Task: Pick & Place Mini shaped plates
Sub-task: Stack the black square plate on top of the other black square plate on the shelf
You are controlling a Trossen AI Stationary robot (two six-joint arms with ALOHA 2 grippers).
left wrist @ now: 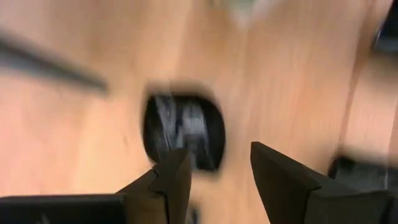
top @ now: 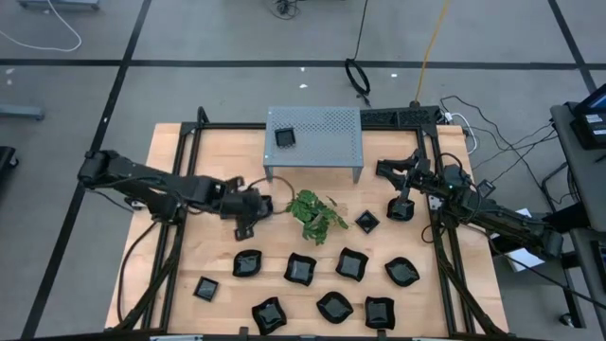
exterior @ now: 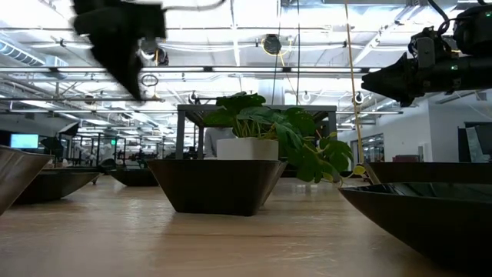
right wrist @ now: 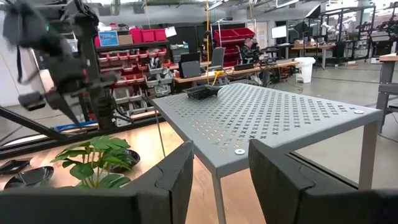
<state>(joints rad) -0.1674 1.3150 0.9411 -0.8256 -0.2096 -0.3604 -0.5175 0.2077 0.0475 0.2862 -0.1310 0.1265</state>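
Several mini shaped plates, small glossy black dishes, lie flat on the wooden table, among them one (top: 248, 263) near the left and others (top: 352, 263) in loose rows toward the near edge. One more plate (top: 285, 136) sits on top of the grey perforated shelf (top: 327, 142). My left gripper (top: 246, 223) hangs open above the table, left of the plant; in its wrist view a rounded plate (left wrist: 183, 132) lies on the wood beyond its fingertips (left wrist: 217, 155), untouched. My right gripper (top: 383, 169) waits open beside the shelf's right end, level with the shelf top (right wrist: 267, 115).
A green leafy plant in a white pot (top: 315, 214) stands mid-table, close to my left gripper's right side. The shelf stands on thin legs at the far middle. A black frame (top: 180, 170) runs along the table's left and right sides.
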